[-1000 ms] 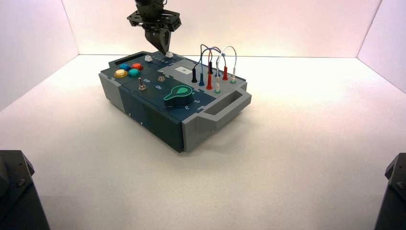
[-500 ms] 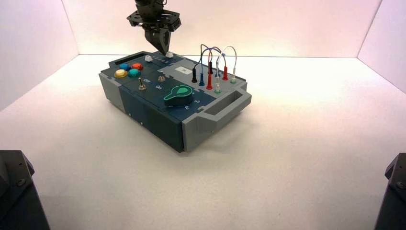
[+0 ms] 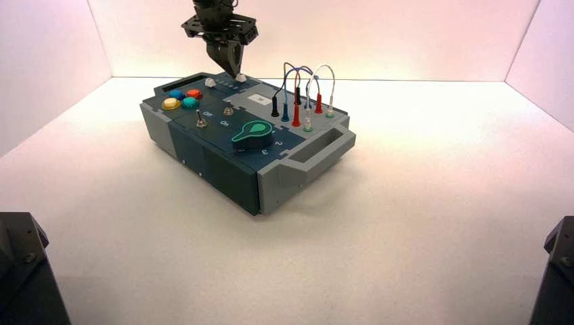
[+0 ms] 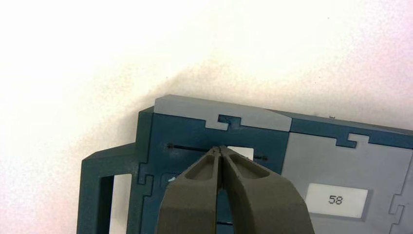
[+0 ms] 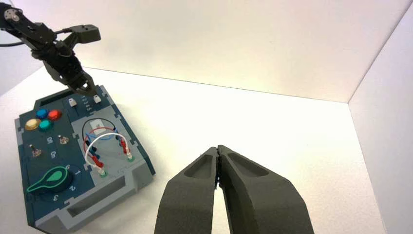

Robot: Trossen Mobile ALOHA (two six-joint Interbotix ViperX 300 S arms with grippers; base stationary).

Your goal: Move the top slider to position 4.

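From above, left gripper point(image 3: 233, 70) pinched closed at the box point(image 3: 203, 152)'s far edge beside the top slider point(image 3: 240, 78), wires point(image 3: 308, 74) and green knob point(image 3: 252, 133) nearer; left wrist: slider half hidden behind closed fingertips; right wrist: right gripper point(image 5: 218, 152) closed, empty, well away.

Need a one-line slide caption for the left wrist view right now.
Left gripper, fingers shut, tips at the top slider on the box's dark blue panel.
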